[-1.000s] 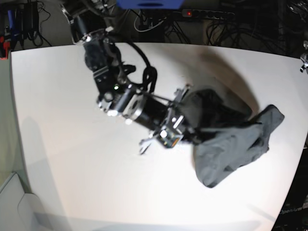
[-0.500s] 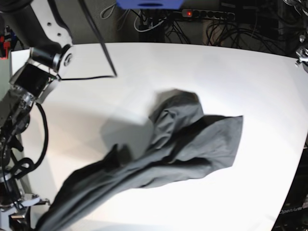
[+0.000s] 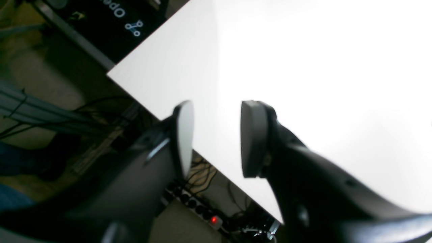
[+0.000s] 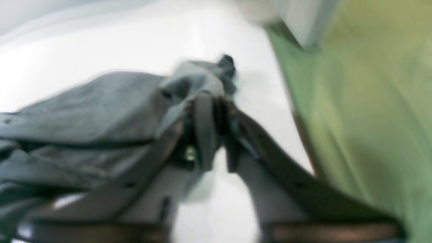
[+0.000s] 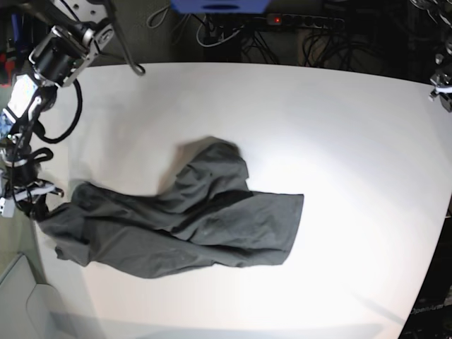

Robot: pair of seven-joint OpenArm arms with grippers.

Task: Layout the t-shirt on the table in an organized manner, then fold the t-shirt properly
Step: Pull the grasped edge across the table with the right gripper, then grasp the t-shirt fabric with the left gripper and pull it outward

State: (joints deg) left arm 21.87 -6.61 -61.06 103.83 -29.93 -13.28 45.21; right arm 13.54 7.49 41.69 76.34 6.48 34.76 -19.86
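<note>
The dark grey t-shirt lies crumpled and stretched across the left and middle of the white table, one end reaching the left edge. My right gripper is at that end. In the blurred right wrist view its fingers stand close together with a thin gap, and the t-shirt is bunched at the gripper tips; whether it is pinched does not show. My left gripper is open and empty above a table edge, far from the shirt.
A power strip with a red light and tangled cables sit behind the table's far edge. The same power strip shows below the left gripper. A green surface lies beyond the table's left edge. A pale box sits at the lower left.
The right arm swept from the table's middle to its left edge, dragging the shirt from the right side leftwards. The shirt now lies spread out lower on the table.
</note>
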